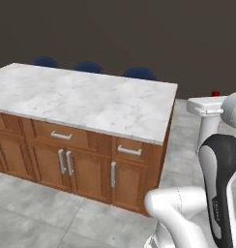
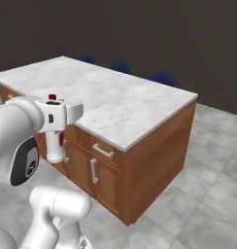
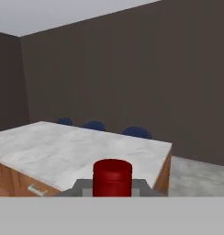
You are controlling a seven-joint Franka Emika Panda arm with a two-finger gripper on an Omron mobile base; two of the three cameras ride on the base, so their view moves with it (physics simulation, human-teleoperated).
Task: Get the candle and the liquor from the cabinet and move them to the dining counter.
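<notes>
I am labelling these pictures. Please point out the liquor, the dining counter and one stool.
liquor (image 3: 112, 176): hand view, on its red cap.
dining counter (image 1: 91, 99): left base view, on the bare marble top.
stool (image 2: 164, 78): right base view, on its blue seat.

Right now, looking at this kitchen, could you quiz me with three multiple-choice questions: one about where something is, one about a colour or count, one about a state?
1. Where is the liquor bottle?
A. Lying on the marble top
B. Held upright in the hand, short of the dining counter
C. On the floor

2. How many navy stools show behind the counter?
A. One
B. Three
C. Five

3. What state is the hand in?
A. Shut on the bottle
B. Wide open, empty
C. Resting on a drawer

Answers: 1 B, the bottle hangs from the hand in front of the cabinet doors; 2 B, three blue tops peek over the far edge; 3 A, its red cap sits right at the hand.
</notes>
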